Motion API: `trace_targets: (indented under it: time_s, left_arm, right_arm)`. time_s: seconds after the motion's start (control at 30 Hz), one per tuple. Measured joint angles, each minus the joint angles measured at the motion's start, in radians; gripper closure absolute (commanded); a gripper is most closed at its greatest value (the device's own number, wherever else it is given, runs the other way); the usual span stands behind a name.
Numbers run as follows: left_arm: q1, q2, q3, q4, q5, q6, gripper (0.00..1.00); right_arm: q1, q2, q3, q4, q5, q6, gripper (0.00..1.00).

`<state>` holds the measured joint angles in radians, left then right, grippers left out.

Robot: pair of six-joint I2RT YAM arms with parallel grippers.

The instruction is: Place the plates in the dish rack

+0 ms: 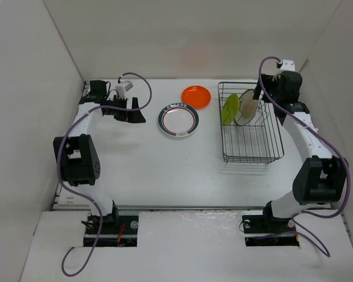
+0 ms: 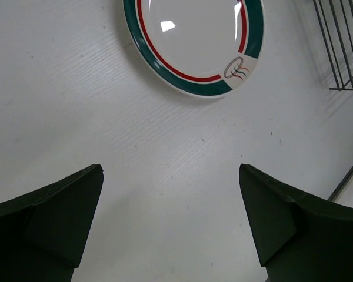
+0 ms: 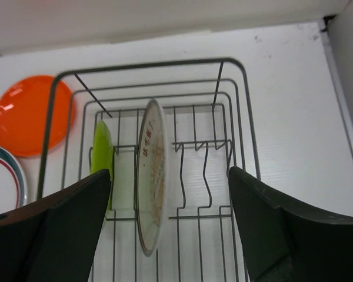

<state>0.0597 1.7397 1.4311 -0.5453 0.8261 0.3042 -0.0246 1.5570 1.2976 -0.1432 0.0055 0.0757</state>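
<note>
Left gripper (image 2: 170, 170) wide open, empty, hung over table (image 1: 165, 176); banded plate (image 1: 178, 121) lay flat just ahead. Dish rack (image 1: 253, 158) at right: green plate (image 1: 229, 109) and sunburst plate (image 1: 247, 108) stood on edge, side by side. Right gripper (image 3: 169, 173) above them, fingers spread, gripping nothing. Orange plate (image 1: 196, 96) flat farther back, outside rack.

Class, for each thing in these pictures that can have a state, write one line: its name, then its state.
Lime-green plate, standing on edge in the dish rack.
Sunburst plate, standing on edge beside it.
Orange plate, flat on the table.
Banded plate, flat on the table.
Left hand, open, empty.
Right hand, open, empty, over the rack.
</note>
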Motion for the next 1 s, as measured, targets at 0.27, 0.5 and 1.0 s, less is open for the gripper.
trace_targets:
  time_s: [0.27,0.5,1.0]
  left_arm:
    - [-0.007,0.233,0.0,0.104,0.039,-0.027,0.0]
    - [-0.023,0.366,0.063,0.145,0.089,-0.101,0.02]
    - [-0.145,0.544,0.3,0.265,0.036,-0.365,0.15]
  right_arm:
    - [0.045,-0.266,-0.002,-0.007,0.01,0.008,0.0]
    - [0.066,-0.417,-0.069,-0.003,-0.034,0.027,0.0]
    - [0.135,-0.475,-0.153,-0.045,-0.079,0.061,0.0]
